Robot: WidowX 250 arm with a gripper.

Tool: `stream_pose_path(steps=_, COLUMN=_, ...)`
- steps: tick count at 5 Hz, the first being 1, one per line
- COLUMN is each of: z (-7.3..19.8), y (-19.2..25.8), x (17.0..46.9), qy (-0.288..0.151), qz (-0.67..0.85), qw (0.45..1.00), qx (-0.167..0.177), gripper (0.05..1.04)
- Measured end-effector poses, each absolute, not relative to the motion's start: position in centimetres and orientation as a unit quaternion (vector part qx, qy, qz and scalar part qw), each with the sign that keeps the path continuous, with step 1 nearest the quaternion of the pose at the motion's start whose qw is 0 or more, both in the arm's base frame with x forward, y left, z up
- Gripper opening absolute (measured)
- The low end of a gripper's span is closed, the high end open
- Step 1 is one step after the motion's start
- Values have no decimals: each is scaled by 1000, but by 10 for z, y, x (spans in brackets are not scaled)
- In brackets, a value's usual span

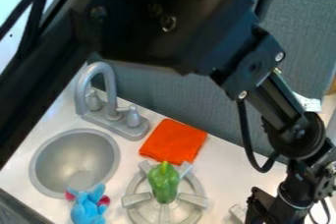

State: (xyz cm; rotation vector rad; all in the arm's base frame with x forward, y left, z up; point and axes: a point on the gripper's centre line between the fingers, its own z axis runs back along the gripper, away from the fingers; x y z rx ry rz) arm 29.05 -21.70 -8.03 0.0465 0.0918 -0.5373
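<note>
Green pepper (164,183) on stove burner (136,199), stem toward 12 o'clock, orange cloth (174,141) beyond. Black gripper (261,209) near 4 o'clock from pepper, apart; cannot tell opening or hold. Pepper likely light, firm, smooth, slightly slippery; best gripped across mid-body.

Black robot arm (157,19): broad, boxy upper section studded with silver round-headed screws (168,23). Toward near right, a slim dark link (274,98) is joined to a rounded black joint housing (298,134). Loose black cable (245,137) looped alongside.
</note>
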Motion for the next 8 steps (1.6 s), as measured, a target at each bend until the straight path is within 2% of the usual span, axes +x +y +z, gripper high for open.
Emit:
stream_pose_path(steps=1, z=-84, y=-217, x=289, qy=54, qz=-262, qw=963, qx=33, gripper=965)
stream_pose_path(steps=2, z=-85, y=-219, x=287, qy=54, qz=-269, qw=961, qx=37, gripper=711)
stream_pose_path(steps=3, z=-88, y=-217, x=282, qy=52, qz=-271, qw=961, qx=28, gripper=624)
stream_pose_path(steps=4, z=-88, y=-219, x=281, qy=51, qz=-268, qw=962, qx=22, gripper=599)
stream_pose_path(steps=5, z=-71, y=-213, x=273, qy=28, qz=-268, qw=963, qx=13, gripper=599)
stream_pose_path(steps=6, z=-53, y=-195, x=253, qy=7, qz=-265, qw=964, qx=6, gripper=599)
stream_pose_path(steps=8, z=-58, y=-139, x=226, qy=24, qz=-220, qw=975, qx=-7, gripper=599)
